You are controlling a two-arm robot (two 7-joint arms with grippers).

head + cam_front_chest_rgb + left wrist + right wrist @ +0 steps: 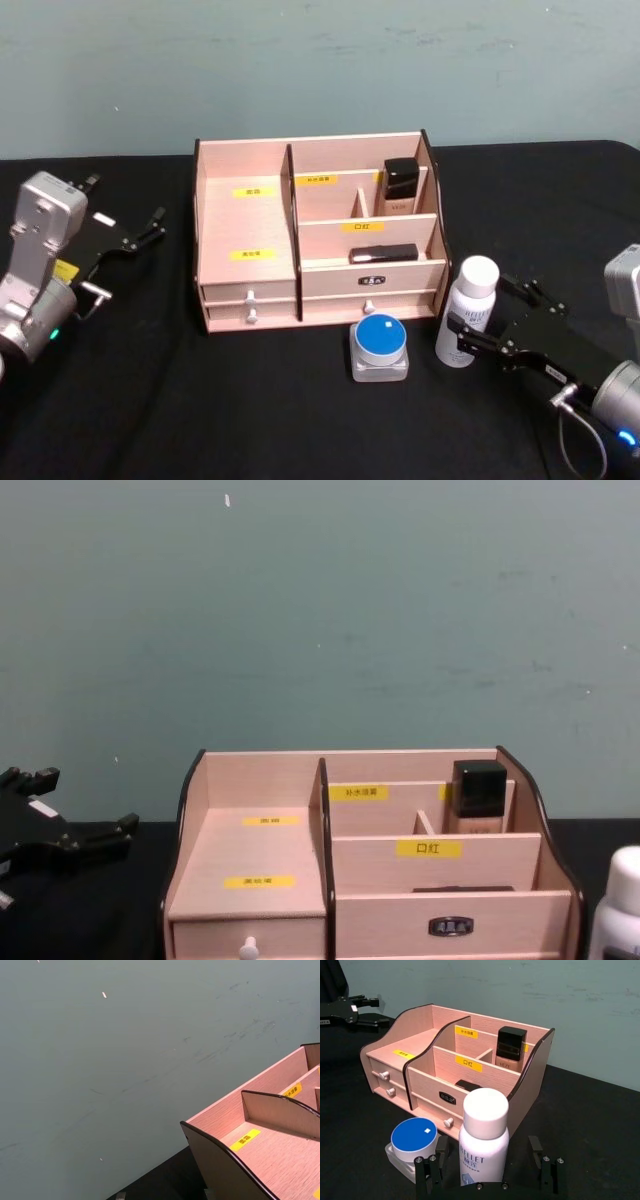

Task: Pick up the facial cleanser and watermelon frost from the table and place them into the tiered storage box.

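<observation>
Currently the facial cleanser [469, 311] stands upright on the black table [200, 410], just off the front right corner of the tiered storage box [246, 225]. The right gripper [478, 302] reaches in from the right and straddles the bottle low on its body. The right wrist view shows its fingers [428, 1174] spread wide, with a clear gap between each one and the bottle's sides, so nothing is clamped. The watermelon frost [380, 346] sits on the table just in front of the box's drawers, close beside the cleanser on its left, blue lid up. Inside the box, a square black-capped bottle [400, 186] stands in the rear right compartment and a flat dark item [384, 254] lies in the tier in front of it. The left gripper [374, 1011] hangs well off to the left of the box, fingers parted and holding nothing.
</observation>
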